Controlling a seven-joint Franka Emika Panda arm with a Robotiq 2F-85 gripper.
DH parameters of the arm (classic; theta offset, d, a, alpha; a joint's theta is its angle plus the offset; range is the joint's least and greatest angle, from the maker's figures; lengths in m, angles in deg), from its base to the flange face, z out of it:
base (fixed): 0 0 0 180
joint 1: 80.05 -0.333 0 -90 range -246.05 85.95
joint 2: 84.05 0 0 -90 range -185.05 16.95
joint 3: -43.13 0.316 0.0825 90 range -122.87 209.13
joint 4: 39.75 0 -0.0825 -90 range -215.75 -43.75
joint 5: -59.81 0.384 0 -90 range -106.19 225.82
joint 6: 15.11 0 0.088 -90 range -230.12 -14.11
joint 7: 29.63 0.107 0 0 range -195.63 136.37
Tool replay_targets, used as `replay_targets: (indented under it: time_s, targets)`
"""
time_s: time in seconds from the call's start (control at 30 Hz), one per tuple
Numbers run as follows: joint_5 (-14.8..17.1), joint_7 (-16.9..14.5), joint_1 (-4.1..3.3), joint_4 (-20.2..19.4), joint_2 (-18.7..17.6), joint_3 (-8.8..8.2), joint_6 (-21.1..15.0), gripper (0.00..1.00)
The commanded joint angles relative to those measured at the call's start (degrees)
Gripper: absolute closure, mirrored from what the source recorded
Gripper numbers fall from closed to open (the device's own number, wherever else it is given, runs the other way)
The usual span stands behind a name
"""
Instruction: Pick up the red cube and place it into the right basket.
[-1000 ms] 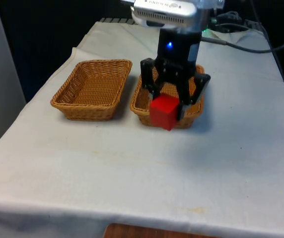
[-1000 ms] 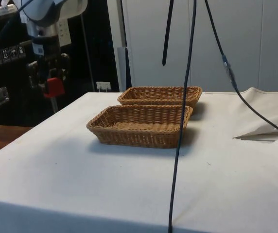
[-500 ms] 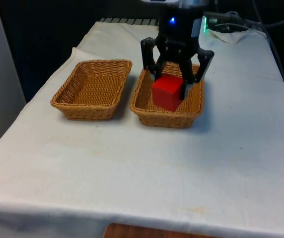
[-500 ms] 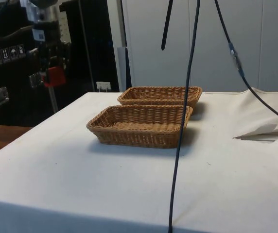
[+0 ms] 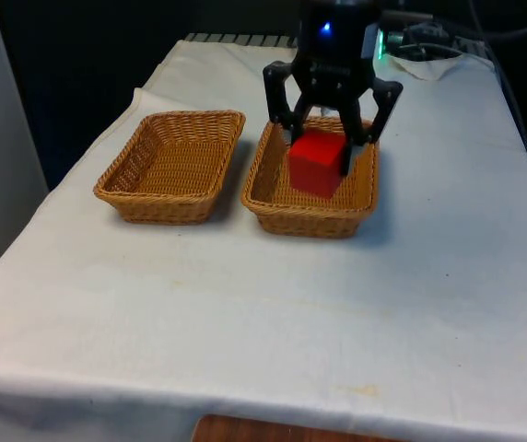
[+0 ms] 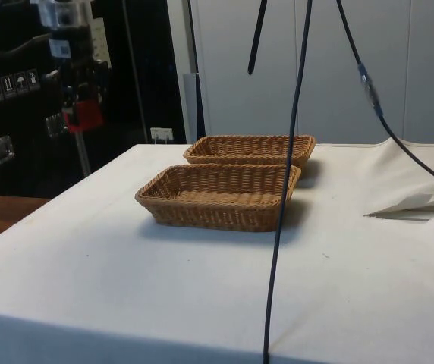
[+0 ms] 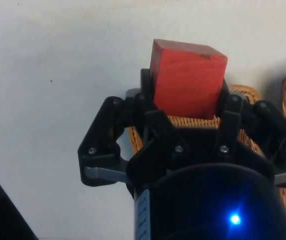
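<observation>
red cube (image 5: 317, 163) clamped between fingers (image 5: 294, 147)

arm running off the top edge in the front view, red cube (image 5: 318, 163) covering part of the right basket (image 5: 273, 204) floor, gripper (image 7: 185, 107) body blocking most of that basket in the wrist view, desk (image 6: 111, 288) cropping at the side view's bottom edge
</observation>
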Motion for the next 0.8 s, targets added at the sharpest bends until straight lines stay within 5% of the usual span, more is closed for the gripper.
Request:
replay_targets:
  time_s: [0.0,0.47,0.7,0.77]
  targets:
    - [0.3,-1.0,0.29,0.3,0.2,0.40,1.0,0.94]
    - [0.6,-4.4,0.17,1.0,0.7,0.00,4.1,0.94]
    - [0.8,-6.1,-0.34,-4.1,4.0,0.00,3.0,0.94]
    - [0.6,-5.7,0.11,-2.4,2.8,0.11,4.3,0.94]
